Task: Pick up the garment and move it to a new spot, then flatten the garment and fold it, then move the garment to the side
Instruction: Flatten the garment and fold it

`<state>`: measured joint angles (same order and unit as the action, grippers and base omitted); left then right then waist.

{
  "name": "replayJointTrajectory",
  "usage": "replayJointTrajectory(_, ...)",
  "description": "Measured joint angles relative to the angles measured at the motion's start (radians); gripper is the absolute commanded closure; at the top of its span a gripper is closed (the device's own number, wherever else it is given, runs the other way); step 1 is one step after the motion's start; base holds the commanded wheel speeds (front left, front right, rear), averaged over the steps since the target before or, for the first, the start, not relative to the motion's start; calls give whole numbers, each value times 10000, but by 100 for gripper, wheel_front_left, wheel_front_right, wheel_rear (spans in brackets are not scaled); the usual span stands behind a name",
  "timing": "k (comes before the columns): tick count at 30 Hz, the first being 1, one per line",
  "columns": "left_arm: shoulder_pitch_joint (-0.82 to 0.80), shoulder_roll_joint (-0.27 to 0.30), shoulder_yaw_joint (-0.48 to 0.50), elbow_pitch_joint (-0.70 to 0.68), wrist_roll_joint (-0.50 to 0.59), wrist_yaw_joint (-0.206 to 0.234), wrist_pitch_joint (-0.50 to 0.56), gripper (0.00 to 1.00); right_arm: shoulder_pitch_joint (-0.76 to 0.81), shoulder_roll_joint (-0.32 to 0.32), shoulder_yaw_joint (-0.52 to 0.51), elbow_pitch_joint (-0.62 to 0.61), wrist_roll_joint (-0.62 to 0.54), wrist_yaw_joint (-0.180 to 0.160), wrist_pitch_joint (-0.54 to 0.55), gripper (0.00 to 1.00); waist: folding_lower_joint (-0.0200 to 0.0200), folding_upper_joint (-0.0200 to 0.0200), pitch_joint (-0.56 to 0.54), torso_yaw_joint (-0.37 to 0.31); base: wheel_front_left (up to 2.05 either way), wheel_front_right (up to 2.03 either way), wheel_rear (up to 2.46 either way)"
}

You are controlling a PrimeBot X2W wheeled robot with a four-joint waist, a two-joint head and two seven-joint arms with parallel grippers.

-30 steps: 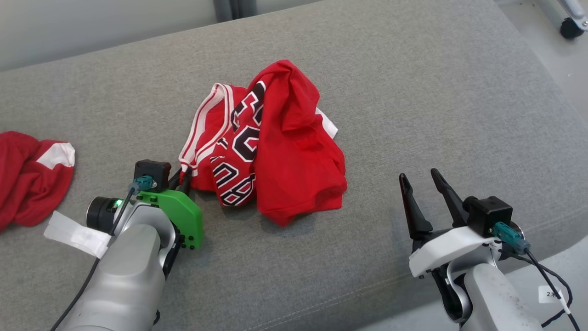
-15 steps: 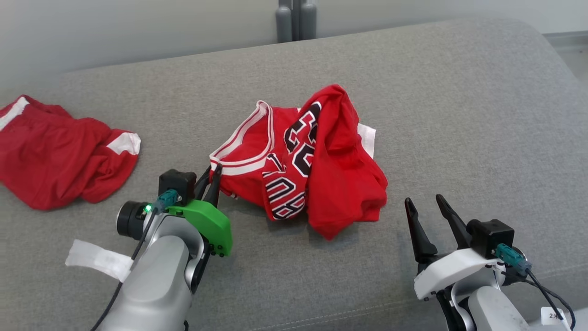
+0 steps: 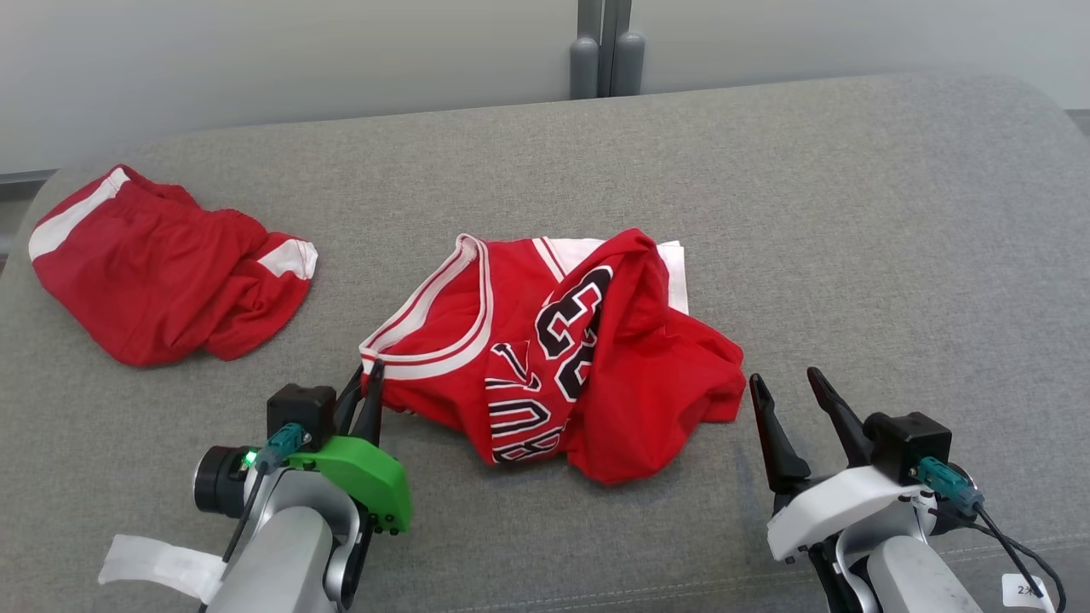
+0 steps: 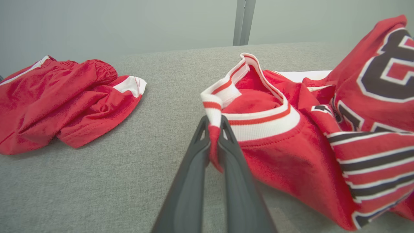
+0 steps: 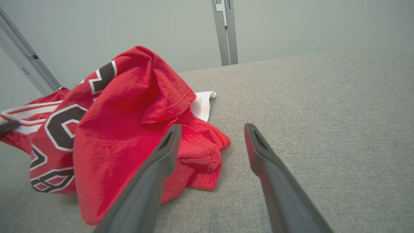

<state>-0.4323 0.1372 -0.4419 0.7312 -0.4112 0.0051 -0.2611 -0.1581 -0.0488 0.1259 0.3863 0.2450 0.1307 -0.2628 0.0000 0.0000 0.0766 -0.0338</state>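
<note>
1. Red shorts (image 3: 170, 264) lie bunched up on the grey cushion (image 3: 851, 213), at ten o'clock from the jersey (image 3: 613, 375).
2. The left claw (image 3: 371, 375) is pinched tight on the jersey's striped white edge, at its eight o'clock.
3. The jersey lies crumpled in the middle of the cushion.
4. The right claw (image 3: 783, 379), fingers wide apart and empty, sits just beside the jersey at four o'clock.

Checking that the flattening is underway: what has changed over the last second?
The left gripper, shut on the trim of the jersey, has pulled it left toward the shorts, so the jersey lies wider and flatter, its right edge now near the right gripper. The head view itself also shifted. Unchanged: the left gripper's hold, the right gripper open and off the cloth, the shorts in place.
</note>
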Motion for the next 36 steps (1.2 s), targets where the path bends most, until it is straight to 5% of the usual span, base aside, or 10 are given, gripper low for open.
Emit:
replayJointTrajectory(10,577,113,692,21,38,257,0,95,-181,-2,-6,44,-174,0,0,0,0,0,86,-250,0,0,0)
replayJointTrajectory(11,639,100,725,15,119,245,0,58,-185,-2,-6,50,-174,0,0,0,0,0,80,-264,0,0,0)
replayJointTrajectory(12,702,75,754,-15,199,215,0,9,-185,-2,-12,59,-178,0,0,0,0,0,68,-273,0,0,0)
replayJointTrajectory(13,769,35,809,-86,268,207,0,0,-185,-2,-21,67,-186,0,0,0,0,0,52,-278,0,0,0)
replayJointTrajectory(36,3132,-537,3315,-5298,2485,305,-12,0,-50,0,-468,140,-384,0,0,0,0,0,-412,247,0,0,0)
